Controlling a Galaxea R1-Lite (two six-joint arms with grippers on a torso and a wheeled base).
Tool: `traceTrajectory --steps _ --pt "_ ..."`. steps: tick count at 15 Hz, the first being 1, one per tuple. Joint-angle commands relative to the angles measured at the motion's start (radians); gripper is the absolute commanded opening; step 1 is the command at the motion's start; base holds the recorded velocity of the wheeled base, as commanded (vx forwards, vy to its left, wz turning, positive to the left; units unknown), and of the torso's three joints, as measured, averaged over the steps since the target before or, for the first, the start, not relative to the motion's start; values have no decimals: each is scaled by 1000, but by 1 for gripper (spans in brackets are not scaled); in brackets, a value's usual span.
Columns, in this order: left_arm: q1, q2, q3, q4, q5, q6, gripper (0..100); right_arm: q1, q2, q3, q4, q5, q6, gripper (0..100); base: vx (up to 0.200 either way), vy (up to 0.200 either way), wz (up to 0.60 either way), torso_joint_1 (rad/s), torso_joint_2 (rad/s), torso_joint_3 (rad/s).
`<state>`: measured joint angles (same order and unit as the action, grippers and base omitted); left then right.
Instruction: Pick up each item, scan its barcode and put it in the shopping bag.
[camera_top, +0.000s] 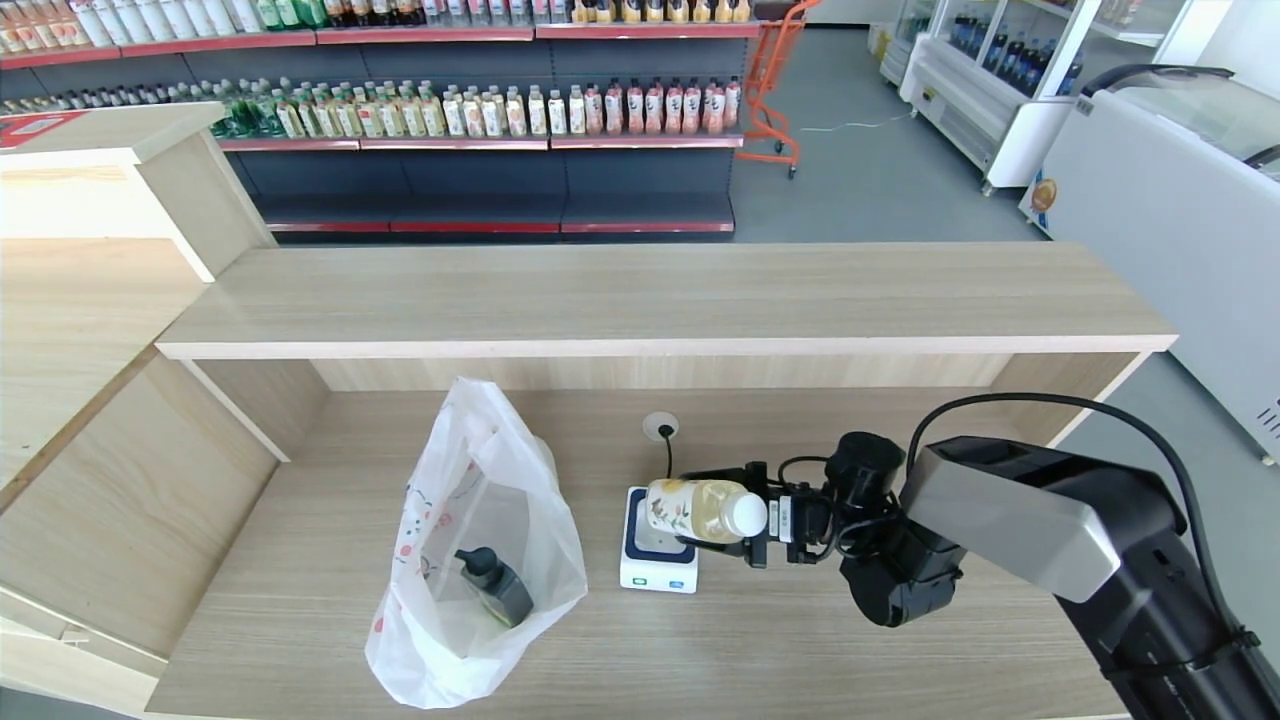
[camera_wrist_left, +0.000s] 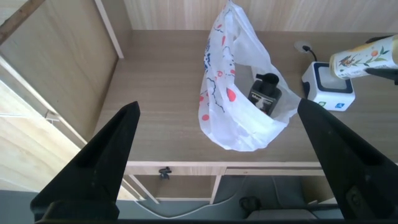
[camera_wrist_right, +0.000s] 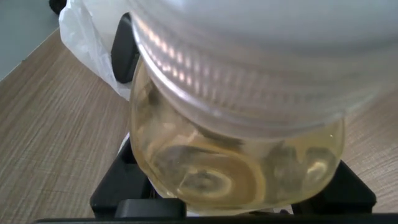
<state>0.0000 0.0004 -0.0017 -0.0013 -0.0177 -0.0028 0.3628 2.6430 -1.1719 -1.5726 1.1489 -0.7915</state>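
Head view, lower desk (camera_top: 800, 640):
- The right gripper (camera_top: 716, 512) pinches a bottle (camera_top: 690, 508) across its neck end, one finger on the far side and one on the near side. The bottle lies level, with its white cap pointing to 3 o'clock, toward the wrist.
- The bottle hangs directly over the white scanner (camera_top: 658, 566) and covers most of its dark window. Whether the two touch cannot be told.
- A black cable (camera_top: 668, 458) runs from the scanner toward 12 o'clock into a round grommet (camera_top: 660, 427).
- The shopping bag (camera_top: 470, 600) stands at 9 o'clock of the scanner, apart from it, with a strip of bare desk between them. Its flank faces the scanner and its peak is upright.
- A dark pump bottle (camera_top: 497, 587) lies tilted inside the bag.
- A raised ledge (camera_top: 660, 295) borders the desk at 12 o'clock. Drink shelves (camera_top: 480, 110) stand beyond it, and a white freezer (camera_top: 1170, 210) stands at 2 o'clock.

Left wrist view: the left gripper (camera_wrist_left: 217, 106) hangs over the desk's near edge. Its fingers (camera_wrist_left: 106, 155) are spread wide with nothing between them.

Right wrist view: the bottle holds pale yellow liquid.
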Motion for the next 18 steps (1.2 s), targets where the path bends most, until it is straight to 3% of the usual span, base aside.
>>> traceTrajectory --steps 1,9,12,18 --pt "0 0 0 0 1 0 100 1 22 -18 2 2 -6 0 0 0 0 0 0 0" --pt "0 0 0 0 1 0 100 -2 26 -38 2 0 -3 0 0 0 0 0 0 0" --pt "0 0 0 0 1 0 100 -22 -58 -26 2 -5 83 0 0 0 0 0 0 0" --pt "0 0 0 0 -1 0 100 -160 -406 308 2 -5 284 0 0 0 0 0 0 0"
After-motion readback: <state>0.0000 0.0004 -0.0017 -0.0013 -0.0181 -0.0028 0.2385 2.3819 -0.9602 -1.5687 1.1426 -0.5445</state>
